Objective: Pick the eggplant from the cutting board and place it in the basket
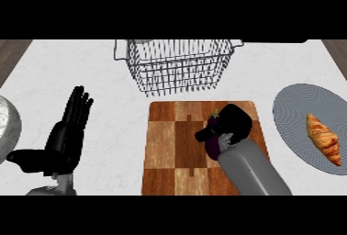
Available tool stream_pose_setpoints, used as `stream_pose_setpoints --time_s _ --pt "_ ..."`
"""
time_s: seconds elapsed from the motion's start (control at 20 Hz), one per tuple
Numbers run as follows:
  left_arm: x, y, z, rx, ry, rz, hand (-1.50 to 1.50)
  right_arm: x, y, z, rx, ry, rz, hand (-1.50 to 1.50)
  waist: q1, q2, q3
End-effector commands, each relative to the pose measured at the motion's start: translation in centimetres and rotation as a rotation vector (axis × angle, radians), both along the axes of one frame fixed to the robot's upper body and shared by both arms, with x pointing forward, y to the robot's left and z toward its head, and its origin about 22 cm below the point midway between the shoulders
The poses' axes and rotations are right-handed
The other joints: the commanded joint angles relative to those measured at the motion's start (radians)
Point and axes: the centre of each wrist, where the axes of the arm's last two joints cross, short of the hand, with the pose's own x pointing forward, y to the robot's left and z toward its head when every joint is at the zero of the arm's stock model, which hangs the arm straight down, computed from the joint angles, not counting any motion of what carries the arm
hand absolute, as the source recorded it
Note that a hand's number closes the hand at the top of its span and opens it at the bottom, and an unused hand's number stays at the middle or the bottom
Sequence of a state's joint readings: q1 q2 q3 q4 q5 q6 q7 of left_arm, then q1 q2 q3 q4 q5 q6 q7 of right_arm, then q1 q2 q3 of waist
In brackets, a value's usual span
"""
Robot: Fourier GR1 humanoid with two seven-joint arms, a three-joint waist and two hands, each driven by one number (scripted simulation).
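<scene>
A pale, marbled desk (75, 69) fills the view from above. At its far edge, in the middle, stands a wire basket (177, 64) with an open grid of dark wires. In front of it, near the centre, lies a wooden cutting board (169, 151) with a checkered pattern of light and dark squares. To the right of the board sits a round grey plate (298, 110), and on it lies a golden croissant (324, 137), well apart from the board. At the far left edge, part of a shiny metal bowl (7, 124) shows.

The right hand (234, 121) comes in over the right side of the board, its grey forearm rising from below. Its black fingers (207, 134) curl round a dark purple eggplant (213, 148), which is mostly hidden and sits at the board's surface, between the basket and the near edge.

The left hand (64, 137) rests on the left side, fingers straight and pointing up, thumb out to the side, touching nothing.
</scene>
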State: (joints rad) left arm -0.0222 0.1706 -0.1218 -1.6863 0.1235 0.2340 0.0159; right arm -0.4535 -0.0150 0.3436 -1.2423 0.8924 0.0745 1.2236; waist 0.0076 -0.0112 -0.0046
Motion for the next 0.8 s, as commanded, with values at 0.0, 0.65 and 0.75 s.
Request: stream_pose_setpoints --time_s 0.0,0.65,0.75 --pt "0.6 0.0 0.4 0.003 0.01 -0.011 0.0 1.1 1.1 0.1 -0.095 0.139 -0.103 1.5 0.003 0.012 0.004" --pt "1.3 -1.8 0.0 -0.003 -0.018 -0.112 0.0 -2.3 8.1 0.3 -0.097 -0.093 0.489 1.5 0.12 0.035 0.006" --pt "1.8 -2.4 0.8 -0.001 -0.038 -0.154 0.0 -3.0 9.7 1.2 -0.113 -0.156 0.702 1.5 0.179 0.048 0.006"
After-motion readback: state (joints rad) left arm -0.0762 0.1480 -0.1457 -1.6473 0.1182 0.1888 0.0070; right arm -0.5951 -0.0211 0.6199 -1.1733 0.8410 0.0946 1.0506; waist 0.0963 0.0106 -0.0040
